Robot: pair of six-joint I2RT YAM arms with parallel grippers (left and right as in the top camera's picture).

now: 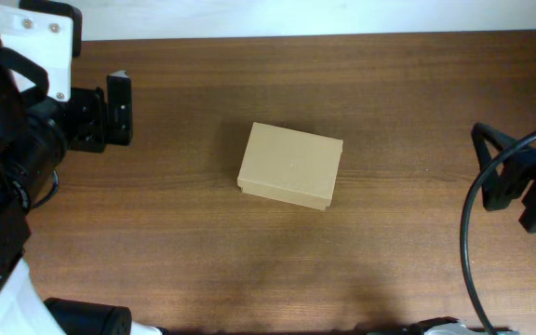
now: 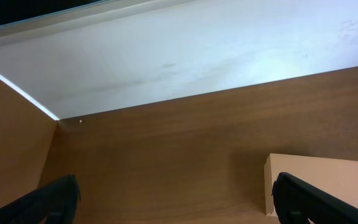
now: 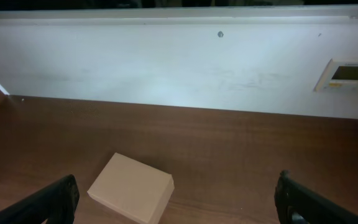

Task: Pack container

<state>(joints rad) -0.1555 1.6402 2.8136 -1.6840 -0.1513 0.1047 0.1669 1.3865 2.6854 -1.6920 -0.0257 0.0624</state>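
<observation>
Black fingertips fill the bottom corners of both wrist views. Your left gripper has its jaws spread wide with nothing between them, and your right gripper is spread just as wide and also holds nothing. From overhead, you can see the box lying near the middle of the table, flat with its lid on top, turned a little off square to the table edges. It is well apart from both arms: the left gripper sits at the far upper left and the right gripper at the right edge, with a black cable looping beside it. In your left wrist view the box shows only at the lower right, partly behind one finger. In your right wrist view it lies low and left of centre, nearer the left-hand finger. A white wall runs behind the table's far edge.
</observation>
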